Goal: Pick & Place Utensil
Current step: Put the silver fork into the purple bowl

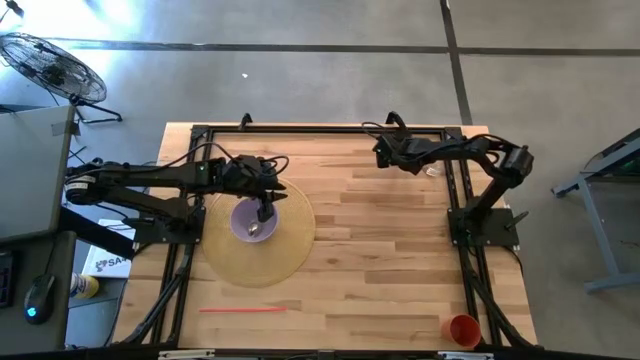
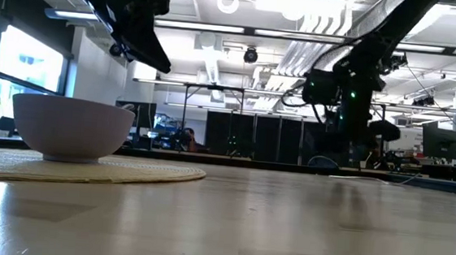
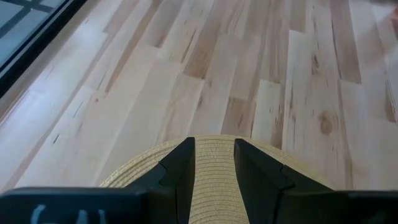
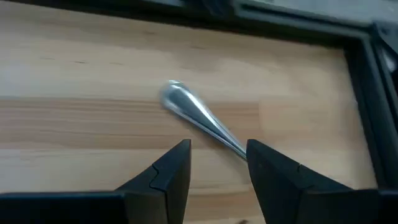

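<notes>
I see my left arm stretched in from the left side, its left gripper [image 1: 265,208] pointing down with the fingers [image 3: 180,168] a little apart. My right arm bends toward the far edge, its right gripper [image 1: 384,152] low, fingers [image 4: 171,171] parted.

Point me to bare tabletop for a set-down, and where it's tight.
Free: the wide middle between the woven mat and the right arm's base, and the near strip between the red straw and orange cup. Tight: the bowl under the left gripper, and the spoon below the right gripper.
</notes>
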Controlling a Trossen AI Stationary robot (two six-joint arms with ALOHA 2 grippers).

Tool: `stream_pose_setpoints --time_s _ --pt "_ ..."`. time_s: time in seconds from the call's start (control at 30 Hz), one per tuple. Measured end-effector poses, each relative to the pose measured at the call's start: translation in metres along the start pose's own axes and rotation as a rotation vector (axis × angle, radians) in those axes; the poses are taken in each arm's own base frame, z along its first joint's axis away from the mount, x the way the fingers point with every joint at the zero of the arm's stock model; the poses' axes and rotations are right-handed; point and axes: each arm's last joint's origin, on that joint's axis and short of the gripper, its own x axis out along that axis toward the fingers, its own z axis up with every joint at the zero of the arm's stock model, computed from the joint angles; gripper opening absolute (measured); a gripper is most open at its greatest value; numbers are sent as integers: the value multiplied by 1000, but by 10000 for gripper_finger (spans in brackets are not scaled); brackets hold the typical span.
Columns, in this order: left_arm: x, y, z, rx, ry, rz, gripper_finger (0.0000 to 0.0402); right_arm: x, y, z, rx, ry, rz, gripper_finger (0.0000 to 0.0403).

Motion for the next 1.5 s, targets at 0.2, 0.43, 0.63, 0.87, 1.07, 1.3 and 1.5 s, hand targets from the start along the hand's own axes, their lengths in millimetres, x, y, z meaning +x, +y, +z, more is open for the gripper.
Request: stream_pose_setpoints --time_s 0.2,0.43,0.63,0.87,1.07,1.3,1.5 --pt "0 0 1 -1 -6 -1 108 11 -9 -10 55 9 -26 149" --pt "0 0 0 -1 -4 0 108 20 -19 -15 77 22 -52 149" --pt "0 0 0 -1 -5 0 108 23 -21 -16 102 59 -20 149" --pt "0 0 0 -1 -5 0 108 22 -20 -17 82 71 -2 143" --pt "0 0 2 -2 -21 -2 108 22 -19 -18 75 101 26 106" --pt "0 0 2 -2 -25 -3 108 15 -14 -22 48 107 60 76" --pt "0 0 2 -3 -25 -3 108 10 -12 -24 43 114 91 67"
